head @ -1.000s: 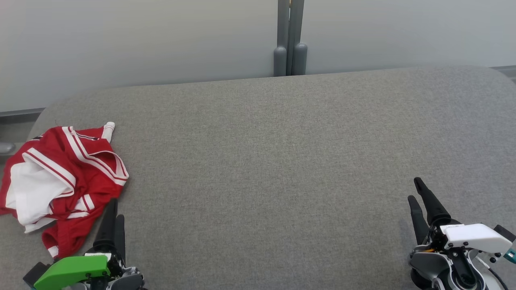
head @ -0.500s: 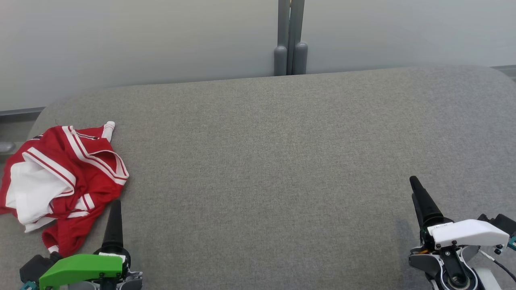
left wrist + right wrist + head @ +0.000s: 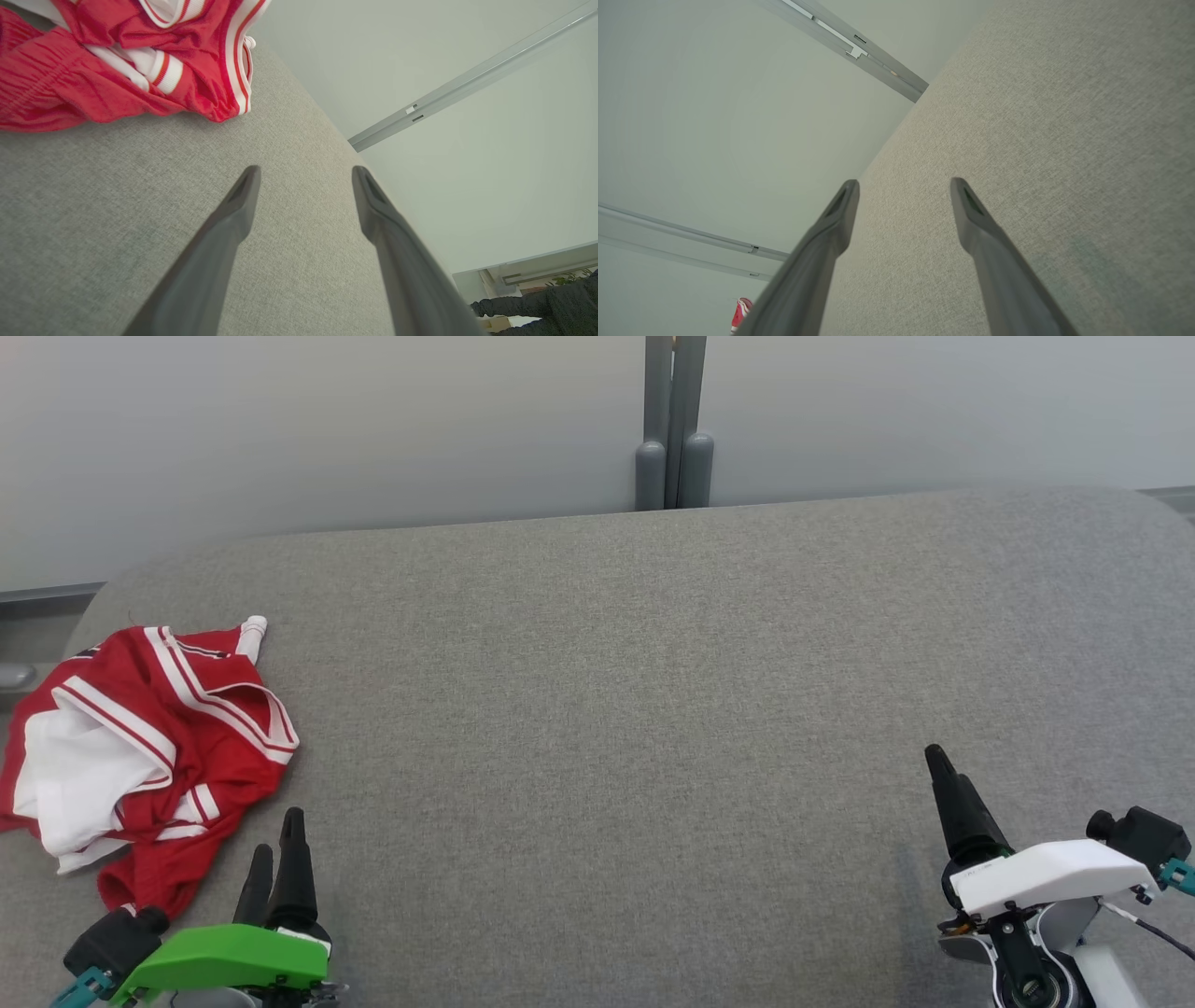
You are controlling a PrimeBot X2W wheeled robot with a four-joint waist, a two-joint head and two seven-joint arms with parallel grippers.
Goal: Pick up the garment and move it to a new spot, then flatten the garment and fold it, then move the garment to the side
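Note:
The garment is a red piece with white stripes and white lining, lying crumpled near the left edge of the grey padded table. My left gripper stands just right of its near corner, apart from the cloth, with its fingers open and nothing between them. The left wrist view shows the garment up and to the left of the open left gripper. My right gripper is at the lower right, far from the cloth. In its wrist view the right gripper is open and empty, and the garment is a small red patch far off.
A pale wall with a grey post runs behind the table's far edge. The table's left corner is rounded, just beyond the garment. A person's dark sleeve shows at the lower right of the left wrist view.
My left gripper has opened and drawn back a little to the right from the garment's near edge. The right gripper has shifted slightly left and turned. The garment has not moved.

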